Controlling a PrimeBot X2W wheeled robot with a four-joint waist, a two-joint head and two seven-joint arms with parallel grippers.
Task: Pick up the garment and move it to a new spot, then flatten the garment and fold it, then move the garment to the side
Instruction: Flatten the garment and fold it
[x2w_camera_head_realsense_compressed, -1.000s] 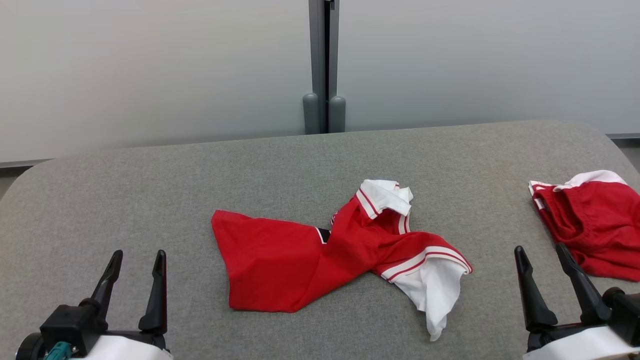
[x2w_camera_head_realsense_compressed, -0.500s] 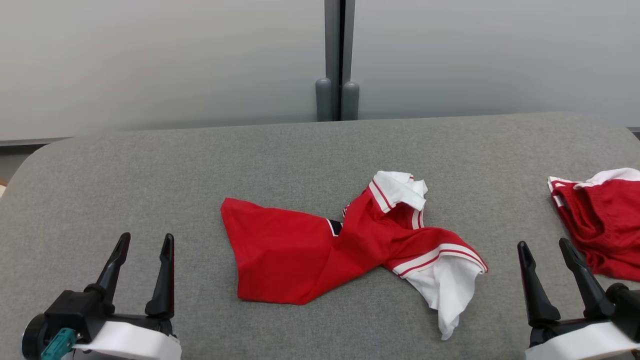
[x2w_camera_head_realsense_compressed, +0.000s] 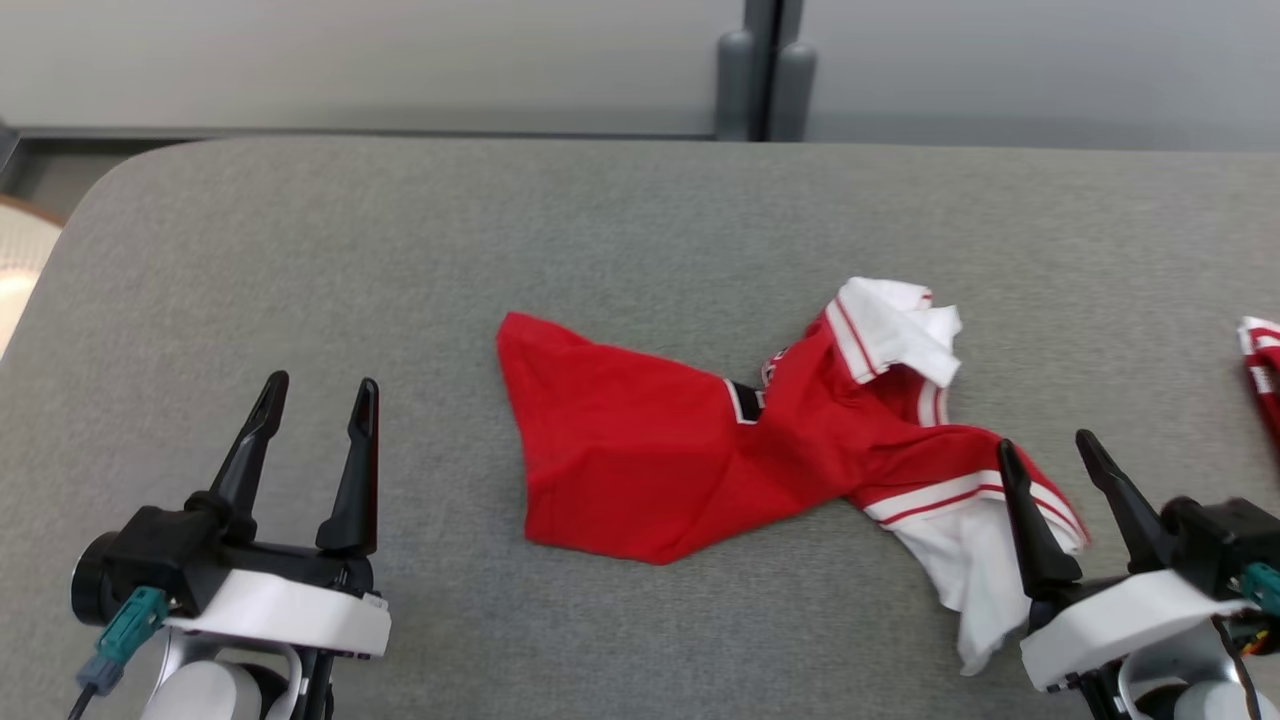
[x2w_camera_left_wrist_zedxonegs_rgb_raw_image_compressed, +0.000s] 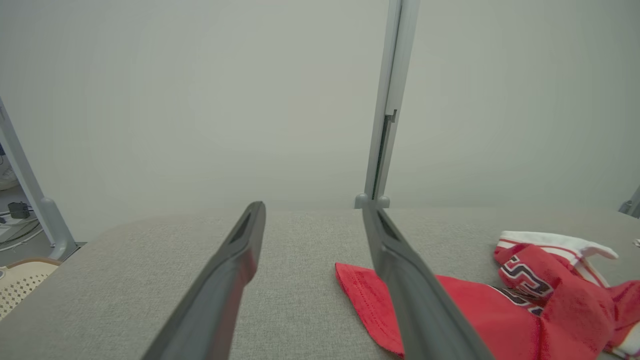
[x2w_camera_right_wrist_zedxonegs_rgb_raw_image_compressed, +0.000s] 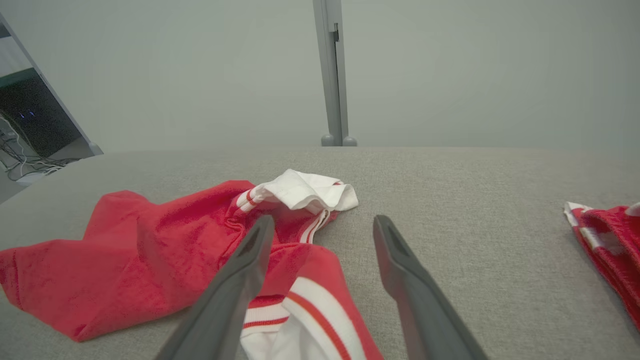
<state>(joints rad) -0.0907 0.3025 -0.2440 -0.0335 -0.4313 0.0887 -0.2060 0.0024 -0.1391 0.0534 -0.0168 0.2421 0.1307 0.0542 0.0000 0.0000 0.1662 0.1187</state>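
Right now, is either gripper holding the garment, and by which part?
Nothing is held. The left gripper and right gripper both have open jaws, and the garment lies loose on the grey surface.

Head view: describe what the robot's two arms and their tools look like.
The left tool and right tool match: each has two long, tapering black fingers on a black block, set on a smooth white wrist casing. A teal plug with a dark cable sits at the left wrist; a second teal plug sits at the right wrist. No markings are visible.
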